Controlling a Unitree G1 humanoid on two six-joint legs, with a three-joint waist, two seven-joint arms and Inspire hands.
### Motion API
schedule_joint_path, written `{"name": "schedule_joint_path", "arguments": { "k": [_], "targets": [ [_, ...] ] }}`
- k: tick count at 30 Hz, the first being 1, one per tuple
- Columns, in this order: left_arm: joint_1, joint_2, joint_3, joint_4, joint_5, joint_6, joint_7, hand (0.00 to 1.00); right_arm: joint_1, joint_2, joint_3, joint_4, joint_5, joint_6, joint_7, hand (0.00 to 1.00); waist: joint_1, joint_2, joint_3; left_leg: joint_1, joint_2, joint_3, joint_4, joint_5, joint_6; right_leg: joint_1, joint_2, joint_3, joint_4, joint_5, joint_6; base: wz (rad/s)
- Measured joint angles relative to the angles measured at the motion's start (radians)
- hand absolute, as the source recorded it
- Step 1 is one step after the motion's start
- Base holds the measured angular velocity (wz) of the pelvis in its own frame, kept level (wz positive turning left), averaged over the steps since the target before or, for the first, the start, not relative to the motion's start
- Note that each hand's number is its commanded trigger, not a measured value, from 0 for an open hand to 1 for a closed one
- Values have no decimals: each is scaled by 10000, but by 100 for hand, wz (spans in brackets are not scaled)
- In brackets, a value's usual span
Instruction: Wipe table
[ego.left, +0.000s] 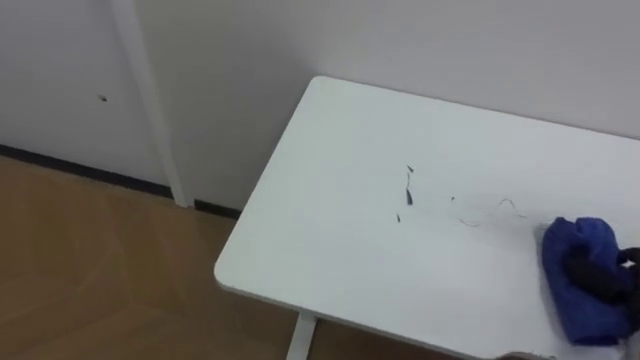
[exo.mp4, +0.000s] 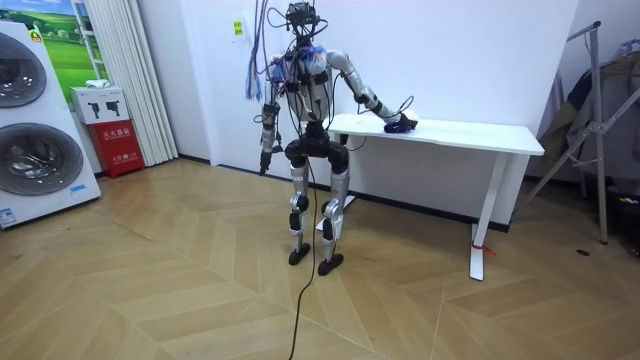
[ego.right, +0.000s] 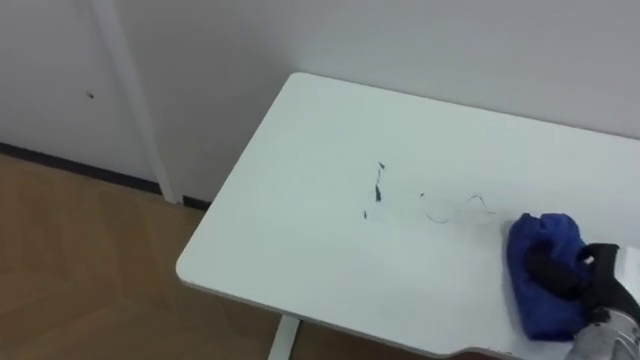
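Observation:
A white table (ego.left: 330, 230) stands against the wall, its near left corner before me. Short dark pen marks (ego.left: 407, 190) and a thin scribble (ego.left: 485, 212) lie on its middle. To their right a crumpled blue cloth (ego.left: 578, 245) rests on the tabletop. My right hand (ego.left: 602, 276) comes in from the right, its dark fingers curled into the cloth. In the room view I stand at the table's left end with that arm stretched out to the cloth (exo.mp4: 403, 125). My left hand (exo.mp4: 265, 157) hangs at my side.
A white upright trim (ego.left: 150, 100) runs down the wall left of the table, above wooden floor (ego.left: 90, 270). The room view has washing machines (exo.mp4: 30, 120) and a red box (exo.mp4: 118, 132) at its left and a metal stand (exo.mp4: 598, 120) at its right.

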Motion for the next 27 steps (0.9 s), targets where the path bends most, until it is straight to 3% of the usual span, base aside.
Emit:
{"name": "schedule_joint_path", "arguments": {
  "k": [1, 4, 6, 8, 9, 12, 13, 15, 18, 22, 26, 27],
  "targets": [
    [-20, 4, -55, 3, -15, -2, 3, 0, -16, 2, 171, -82, -52, 107, 35, 100, 51, 7, 5, 43, 6, 57, -20, 0, -1, 2, 36, 81, 13, 1, -2, -28],
    [-224, -11, -307, 16, -194, -5, 12, 0, -275, -7, 998, -750, -511, 976, 226, 100, 416, -7, 21, 52, 53, 311, -66, -3, 0, -227, 92, 455, 180, 6, -42, -40],
    [-404, 49, -450, 287, -362, -84, -21, 0, -962, 29, 2183, -1336, -1249, 1608, 679, 100, 866, -39, 71, -54, 186, 627, -157, 28, -46, -514, 165, 642, 242, 104, -157, -57],
    [-553, 82, -490, 324, -342, -96, -127, 0, -1736, 36, 3291, -1884, -2040, 1766, 1146, 100, 1071, -101, 56, -364, 221, 624, -65, 49, -78, -863, 161, 601, 367, 127, -201, -22],
    [-689, 81, -534, 324, -347, -107, -213, 0, -2572, 39, 3964, -1917, -2351, 1753, 1344, 100, 1219, -129, 212, -564, 239, 611, -35, 80, -118, -1070, 186, 592, 391, 156, -238, 0],
    [-941, 256, -797, 366, -362, -124, -261, 0, -4261, 35, 4712, -1830, -2373, 1629, 1461, 100, 1663, -358, 388, -1189, 248, 389, 37, 215, -182, -1599, 216, 295, 261, 243, -291, 27],
    [-983, 317, -876, 427, -360, -113, -273, 0, -4515, 36, 4730, -1701, -2322, 1571, 1458, 100, 1761, -370, 407, -1311, 243, 307, 63, 225, -186, -1680, 220, 192, 204, 258, -298, 60],
    [-1085, 410, -1044, 679, -361, -94, -373, 0, -5457, 19, 4794, -611, -2151, 1442, 1453, 100, 2093, -345, 422, -1623, 246, -113, 186, 226, -187, -1732, 214, -209, 153, 274, -294, 65],
    [-1054, 449, -1109, 679, -359, -1, -469, 0, -5786, -99, 5080, 453, -1848, 1356, 1467, 100, 2411, -348, 408, -1921, 241, -173, 172, 233, -191, -1896, 170, -225, 137, 272, -290, 49],
    [-1104, 543, -1142, 673, -356, 97, -485, 0, -5703, -284, 5047, 825, -972, 1040, 1329, 100, 2223, -354, 389, -1947, 217, -382, 174, 235, -191, -1857, 158, -293, 141, 272, -290, 19],
    [-1404, 672, -1089, 647, -366, 35, -500, 0, -4861, -457, 4560, 733, 162, 527, 1215, 100, 2159, -341, 324, -1762, 273, -664, 120, 237, -192, -1984, 98, -479, 481, 194, -164, -15],
    [-1387, 674, -1093, 500, -362, 9, -499, 0, -4694, -457, 4249, 732, 214, 356, 1211, 100, 1962, -303, 328, -1693, 267, -735, 107, 236, -192, -1906, 77, -571, 561, 225, -148, -10]
  ]
}}
